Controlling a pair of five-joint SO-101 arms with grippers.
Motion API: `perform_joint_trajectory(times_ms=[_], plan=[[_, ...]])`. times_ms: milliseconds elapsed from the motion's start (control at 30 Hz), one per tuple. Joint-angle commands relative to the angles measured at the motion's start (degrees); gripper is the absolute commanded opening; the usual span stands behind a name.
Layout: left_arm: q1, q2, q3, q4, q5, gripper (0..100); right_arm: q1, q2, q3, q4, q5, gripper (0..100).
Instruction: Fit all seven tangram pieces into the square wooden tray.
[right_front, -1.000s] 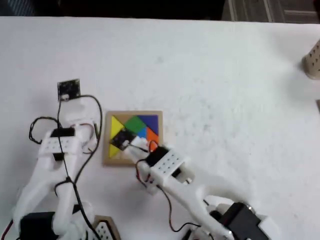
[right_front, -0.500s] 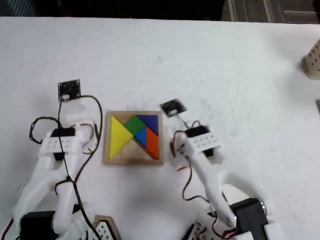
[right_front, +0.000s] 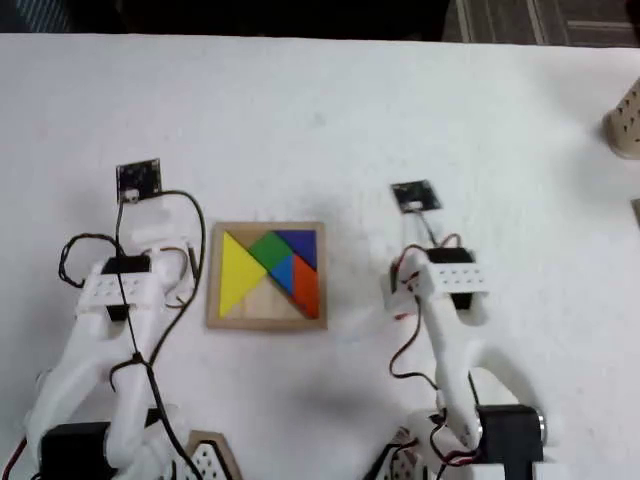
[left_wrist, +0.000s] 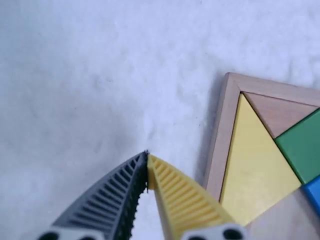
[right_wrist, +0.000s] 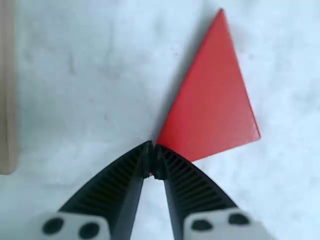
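Observation:
The square wooden tray (right_front: 213, 300) lies mid-table holding yellow (right_front: 238, 275), green (right_front: 268, 247), blue (right_front: 300, 245), light blue and orange pieces. Its corner with the yellow piece (left_wrist: 252, 165) also appears in the left wrist view. My left gripper (left_wrist: 147, 155) is shut and empty, just off the tray's left edge (left_wrist: 217, 135). The right arm (right_front: 450, 280) stands to the right of the tray. A red triangle (right_wrist: 212, 95) is held over the white table. My right gripper (right_wrist: 152, 146) is shut on one corner of it.
A pale perforated object (right_front: 625, 120) stands at the table's far right edge. A strip of the tray's side (right_wrist: 7, 90) shows off to one side of the right gripper. White table stretches behind the tray.
The right arm has swung from over the tray to the table on its right. The left arm and the pieces in the tray have not moved.

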Motion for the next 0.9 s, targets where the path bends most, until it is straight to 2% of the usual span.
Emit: perform_joint_trajectory(times_ms=[0, 67, 233, 333, 400, 567, 633, 867], plan=[[-0.4, -0.04, -2.9, -1.67, -0.35, 2, 3.82, -5.85, 0.62, -0.66, 0.18, 1.7], [-0.4, -0.04, -2.9, -1.67, -0.35, 2, 4.97, -7.52, 1.23, -0.66, -1.14, 1.7], [-0.4, -0.04, -2.9, -1.67, -0.35, 2, 7.96, -8.31, 1.49, -2.77, -12.13, 2.1], [-0.4, -0.04, -2.9, -1.67, -0.35, 2, 8.31, -8.13, 1.76, -4.97, -13.54, 3.8], [-0.4, -0.04, -2.9, -1.67, -0.44, 2, 8.4, -6.9, 1.67, -5.23, -15.3, 9.9], [-0.4, -0.04, -2.9, -1.67, -0.44, 2, 6.73, -0.66, 1.32, -7.25, -26.29, 31.3], [-0.4, -0.04, -2.9, -1.67, -0.44, 2, 5.14, 1.71, 1.14, -8.4, -26.81, 35.0], [-0.4, -0.04, -2.9, -1.58, -0.44, 2, 1.36, 10.24, -4.84, -5.67, -27.08, 35.1]])
